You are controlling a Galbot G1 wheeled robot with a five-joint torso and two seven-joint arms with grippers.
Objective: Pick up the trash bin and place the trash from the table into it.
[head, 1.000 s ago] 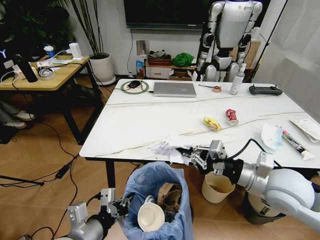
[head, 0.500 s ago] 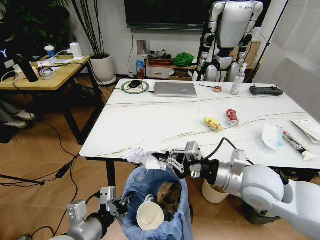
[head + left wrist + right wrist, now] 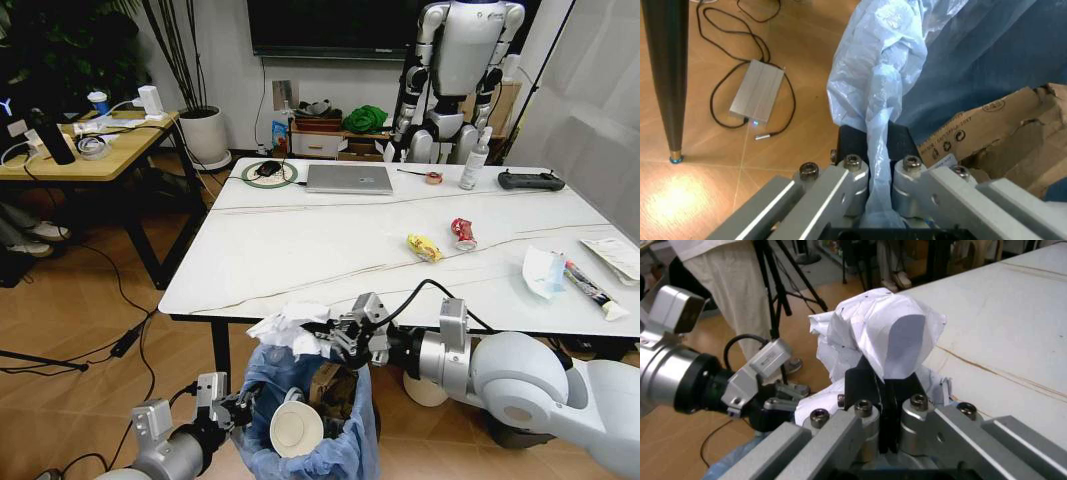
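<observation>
You have the large rectangular white marble-look table (image 3: 330, 250) filling the middle of the head view, its long axis running left to right and its near edge crossing just above the bin.

Below that edge, at lower centre, the small round trash bin lined with crinkled light-blue plastic (image 3: 345, 455) stands upright, mouth facing up. One folded brown cardboard piece (image 3: 328, 385) and one white paper cup (image 3: 294, 430) lie inside it, the cup's open end turned toward you.

Your right gripper (image 3: 335, 335) reaches in from the lower right, fingers clamped on one wad of crumpled white paper (image 3: 290, 328) held over the bin's mouth, just off the table's near-left edge. In the right wrist view the paper (image 3: 877, 337) bulges above the closed pads.

Your left gripper (image 3: 228, 408) sits at lower left, pinched on the bag's rim; the left wrist view shows the blue film (image 3: 880, 105) squeezed between its fingers (image 3: 852, 185).

Five pieces stay on the right half: one yellow wrapper (image 3: 424, 246), one red crushed can (image 3: 463, 233), one white sheet (image 3: 543, 270), one tube-like packet (image 3: 592, 289), one flat white paper packet. The left half lies open in front of the laptop and mouse.
</observation>
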